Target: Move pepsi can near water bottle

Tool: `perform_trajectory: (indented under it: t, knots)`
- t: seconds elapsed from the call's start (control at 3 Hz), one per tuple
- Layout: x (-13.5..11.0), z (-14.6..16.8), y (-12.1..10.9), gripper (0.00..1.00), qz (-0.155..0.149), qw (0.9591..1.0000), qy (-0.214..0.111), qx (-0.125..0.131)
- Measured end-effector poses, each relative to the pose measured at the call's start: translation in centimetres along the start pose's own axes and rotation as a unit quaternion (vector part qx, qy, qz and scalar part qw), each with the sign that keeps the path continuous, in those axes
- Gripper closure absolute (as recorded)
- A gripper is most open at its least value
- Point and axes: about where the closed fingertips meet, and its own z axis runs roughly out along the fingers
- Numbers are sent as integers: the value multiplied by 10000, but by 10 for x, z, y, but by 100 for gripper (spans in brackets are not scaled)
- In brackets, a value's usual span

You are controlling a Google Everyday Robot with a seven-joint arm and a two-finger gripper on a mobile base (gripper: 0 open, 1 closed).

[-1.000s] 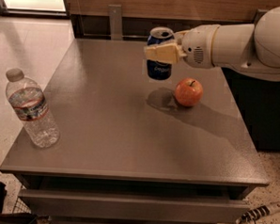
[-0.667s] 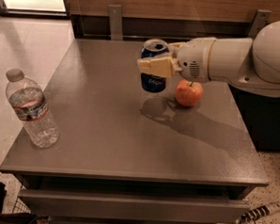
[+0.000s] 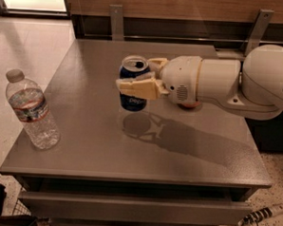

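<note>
Currently we see the gripper (image 3: 135, 75) over the middle of the table (image 3: 82, 150), a little toward 12 o'clock, with the arm (image 3: 219, 83) coming in from 3 o'clock. Its two tan fingers (image 3: 138, 87) are closed onto the can (image 3: 132, 101), one across the near side and one behind it, so the jaws stand only as far apart as the can's width. The can is upright, silver top facing up, blue body and logo visible below the near finger. We read it as lifted clear of the table: its round shadow (image 3: 136, 125) lies on the surface just below it, toward 6 o'clock.

The bottle (image 3: 32, 111) stands upright at the table's 8 o'clock corner, close to the left edge, white cap on, label band around its upper half. From the can it sits at about 8 o'clock and well apart, with bare tabletop between the two.

A sliver of orange-red, the apple (image 3: 189, 106), shows under the arm, mostly hidden. We also see a drawer front (image 3: 132, 207) below the tabletop.
</note>
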Motion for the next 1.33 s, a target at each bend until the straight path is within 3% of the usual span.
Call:
perform_trajectory:
  t: [0.33, 0.67, 1.33]
  knots:
    - [-10, 14, 47, 100, -311, 9957, -117, -863]
    - [-9, 16, 50, 100, -305, 9958, -90, -862]
    - [5, 50, 96, 100, -197, 9947, 177, -990]
